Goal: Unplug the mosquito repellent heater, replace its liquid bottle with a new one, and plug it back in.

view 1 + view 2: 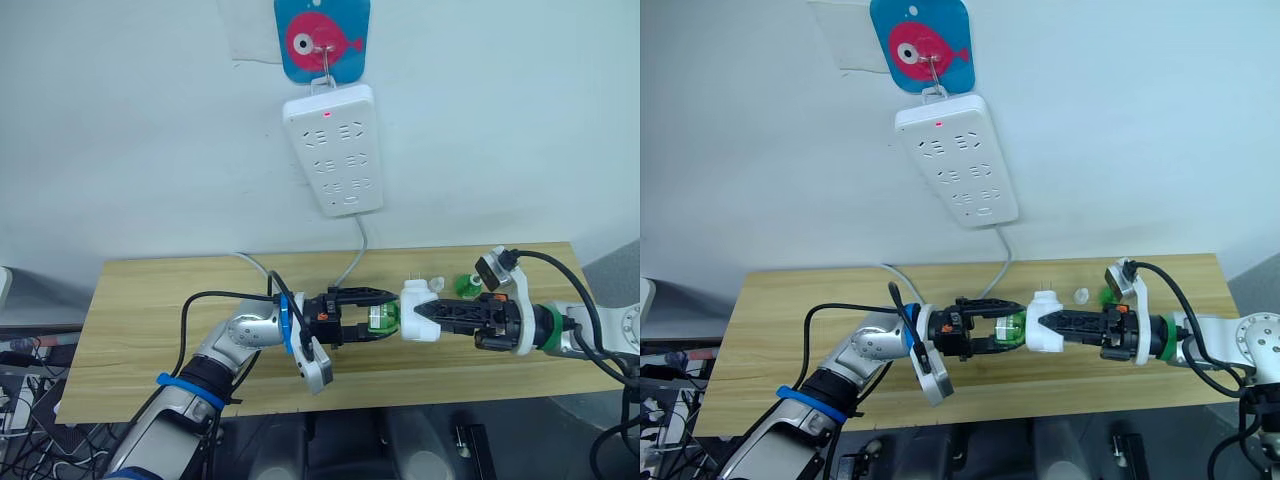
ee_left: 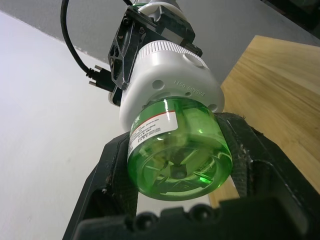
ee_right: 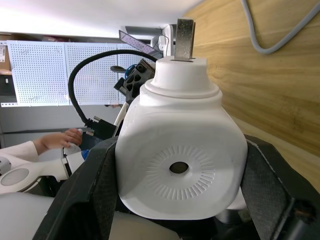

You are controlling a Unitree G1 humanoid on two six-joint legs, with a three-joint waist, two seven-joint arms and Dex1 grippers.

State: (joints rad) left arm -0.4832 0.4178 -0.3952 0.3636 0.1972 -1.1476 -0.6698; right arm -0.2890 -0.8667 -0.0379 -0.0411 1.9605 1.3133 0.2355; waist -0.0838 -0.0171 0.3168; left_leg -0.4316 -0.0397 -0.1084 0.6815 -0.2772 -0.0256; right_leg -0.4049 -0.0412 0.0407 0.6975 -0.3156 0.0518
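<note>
A: Quick pass, left to right. Where's the task at?

B: Heater (image 1: 419,309) is unplugged, held in the air over the table (image 1: 140,300), well below the strip (image 1: 333,148) on the wall. Strip sockets look bare, red light on. So unplug is done.

A: Bottle swap?

B: Mid-swap, I'd say. A green bottle (image 1: 381,319) sits with its neck in the heater's base. Can't tell if it's the old one coming out or the new one going in. Another green thing (image 1: 465,285) and a small clear cap (image 1: 436,284) lie on the table behind the heater; the green one could be the other bottle, too small to be sure. Left to do: finish the swap, then plug back in.

A: Left gripper?

B: Left gripper (image 1: 372,316) has its fingers closed around the bottle's body, one each side; the left wrist view shows the pads pressed to the green plastic. Partly open, just bottle width.

A: Right?

B: Right gripper (image 1: 422,318) clamps the heater across its sides, fingers spread about as wide as the body. Vent hole faces the wrist camera, a prong (image 3: 184,39) points toward the wall.

A: Anything else?

B: A person's hand (image 3: 64,138) shows far back in the right wrist view, not near the work.
</note>
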